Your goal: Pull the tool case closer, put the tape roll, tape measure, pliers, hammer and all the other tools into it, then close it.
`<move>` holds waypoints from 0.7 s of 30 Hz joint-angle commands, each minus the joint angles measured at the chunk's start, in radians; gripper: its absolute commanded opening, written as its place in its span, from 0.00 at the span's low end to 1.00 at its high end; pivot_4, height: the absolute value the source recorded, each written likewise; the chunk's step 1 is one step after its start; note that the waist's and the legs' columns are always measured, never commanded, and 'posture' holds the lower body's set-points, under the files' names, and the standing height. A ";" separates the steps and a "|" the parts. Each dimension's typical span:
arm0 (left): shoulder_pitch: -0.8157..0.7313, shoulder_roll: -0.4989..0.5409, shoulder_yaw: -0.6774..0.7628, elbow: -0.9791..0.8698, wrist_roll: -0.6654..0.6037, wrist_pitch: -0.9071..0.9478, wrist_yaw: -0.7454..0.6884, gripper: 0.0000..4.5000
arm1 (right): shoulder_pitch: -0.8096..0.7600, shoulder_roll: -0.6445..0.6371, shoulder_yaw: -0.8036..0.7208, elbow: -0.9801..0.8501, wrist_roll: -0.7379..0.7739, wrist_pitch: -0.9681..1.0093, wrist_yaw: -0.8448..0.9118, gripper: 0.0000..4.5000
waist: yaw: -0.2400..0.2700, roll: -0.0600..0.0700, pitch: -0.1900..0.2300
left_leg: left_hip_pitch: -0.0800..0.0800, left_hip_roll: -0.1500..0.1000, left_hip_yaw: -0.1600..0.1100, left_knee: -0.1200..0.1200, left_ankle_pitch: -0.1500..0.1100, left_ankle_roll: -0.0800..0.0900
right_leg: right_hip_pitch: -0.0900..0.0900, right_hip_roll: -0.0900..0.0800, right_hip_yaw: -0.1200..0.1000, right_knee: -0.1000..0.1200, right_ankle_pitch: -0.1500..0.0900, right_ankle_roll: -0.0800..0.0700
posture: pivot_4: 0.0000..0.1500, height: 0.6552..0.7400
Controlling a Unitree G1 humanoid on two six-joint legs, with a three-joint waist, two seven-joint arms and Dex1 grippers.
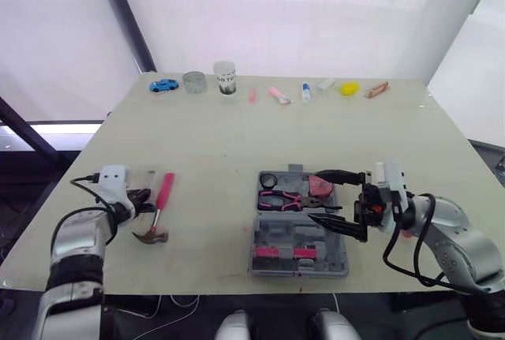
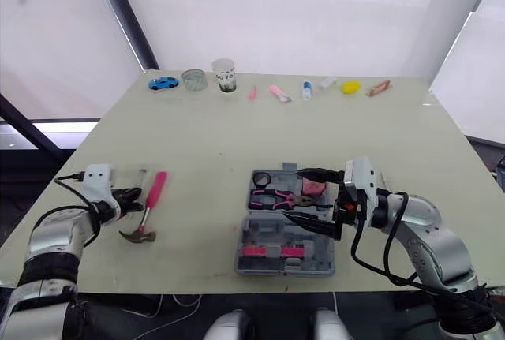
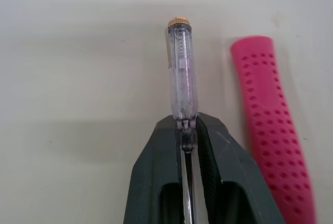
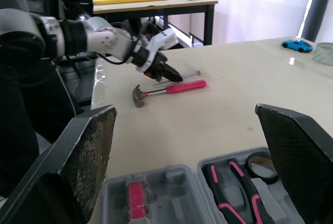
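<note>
Pale bench under white-curtained windows carries our work. We have the tool case lying open near the front edge, with the pliers and the tape roll already seated in its far half. Our left hand is clamped on the shaft of a clear-handled screwdriver, just beside the pink grip of the hammer and well left of the case; we cannot tell whether the screwdriver rests on the bench or is just off it. Our right hand hangs spread wide over the case's right side, holding nothing.

We judge the step in hand to be collecting the screwdriver. Next we need to lift it clear without nudging the hammer, carry it across to the case and lay it in a free slot. The hammer is not yet packed and the lid is not yet shut.

A cup in the far row bears dark lettering too small for us to read; we see no legible brand on the tools.
</note>
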 commanded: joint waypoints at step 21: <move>0.226 -0.346 -0.148 -0.878 -0.117 0.581 0.387 0.01 | 0.068 -0.055 -0.045 0.009 -0.024 -0.068 0.036 1.00 | 0.004 -0.001 0.001 | 0.002 -0.002 -0.002 0.000 0.000 0.000 | 0.001 0.002 0.003 0.001 0.000 0.000 | 1.00 1.00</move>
